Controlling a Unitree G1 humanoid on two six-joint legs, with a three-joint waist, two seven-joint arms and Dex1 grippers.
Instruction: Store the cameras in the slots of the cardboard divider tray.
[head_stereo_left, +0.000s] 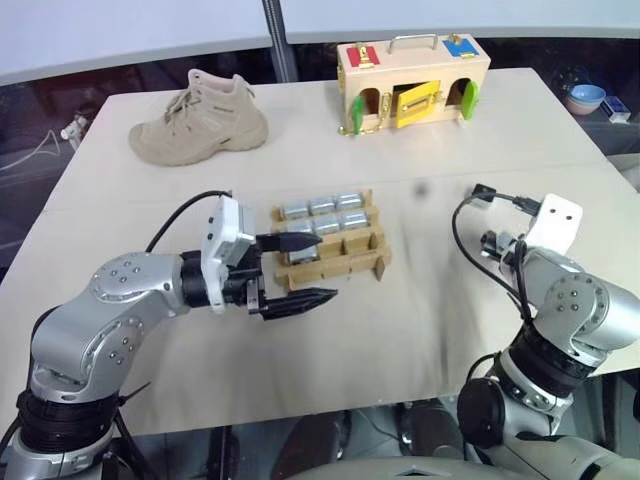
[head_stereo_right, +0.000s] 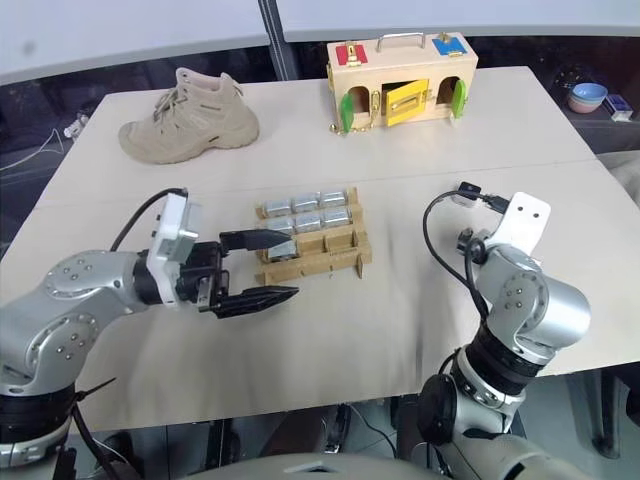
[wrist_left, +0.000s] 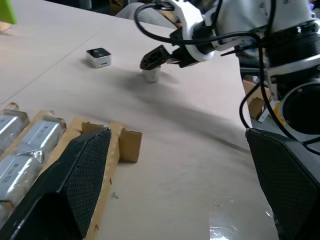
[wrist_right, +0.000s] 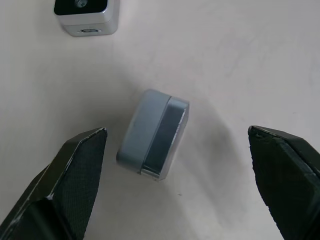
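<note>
Silver-grey jointed arms, black cables, white wrist camera housings, left hand (head_stereo_left: 300, 270) with black ribbed fingers (head_stereo_left: 297, 241)

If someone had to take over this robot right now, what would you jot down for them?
Left gripper: open, empty, beside the cardboard divider tray.
Right gripper: open, empty, poised over a loose camera lying on the table.
A second loose camera, black lens face up, lies a little beyond it.
Done: six cameras fill the tray's two far rows.
Left: pick up both loose cameras and slot them into the near row's empty slots.
</note>
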